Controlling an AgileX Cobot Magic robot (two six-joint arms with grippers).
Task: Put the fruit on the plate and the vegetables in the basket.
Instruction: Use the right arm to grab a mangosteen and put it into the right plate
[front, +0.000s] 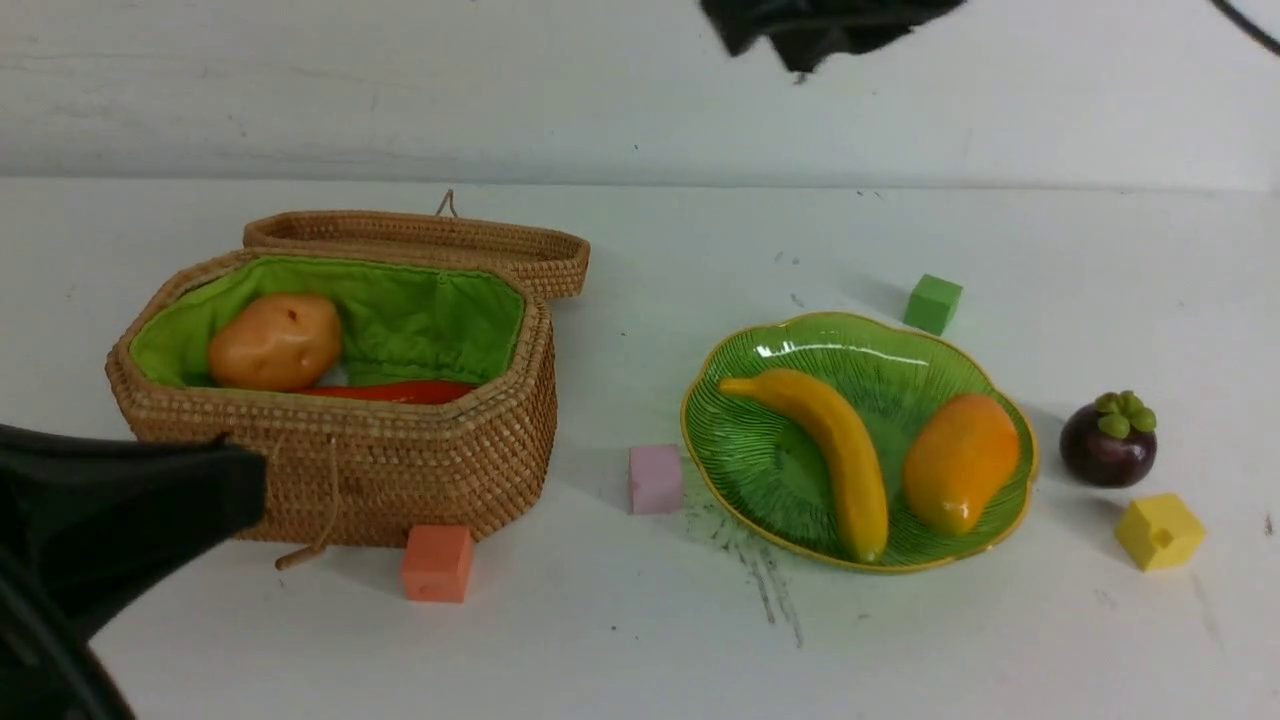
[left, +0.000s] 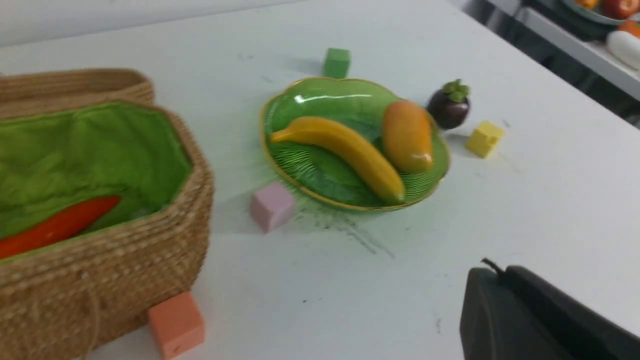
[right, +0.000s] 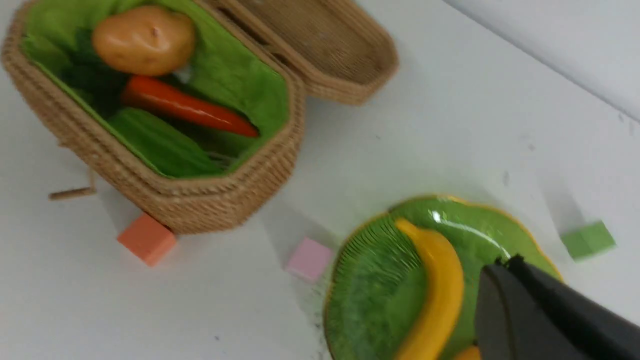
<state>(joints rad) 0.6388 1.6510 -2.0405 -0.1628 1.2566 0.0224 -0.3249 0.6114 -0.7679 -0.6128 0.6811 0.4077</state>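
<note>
**Location of parts.** The mangosteen (front: 1108, 440) is sitting on the table (front: 640, 650), just outside the plate (front: 760, 460) on its right, near a yellow cube (front: 1160, 532). It is the one fruit not yet on the plate. The banana (front: 830, 450) and mango (front: 958, 462) are lying in the plate. The potato (front: 275, 342) and red chili pepper are lying in the basket (front: 400, 470).

**Handling (judged).** The mangosteen is presenting as a light, rigid, smooth-skinned ball, so it is likely to roll or squirt from a shallow pinch. Grip it across the widest part of the body, below the green leaf cap. The plate looks like glass, so release low.

**Jaws.** The left gripper (left: 492, 280) is raised near the basket with its jaws pressed together, holding nothing. The right gripper (right: 505, 272) is hanging over the plate beside the banana, also closed and empty. It needs opening before any pick.
</note>
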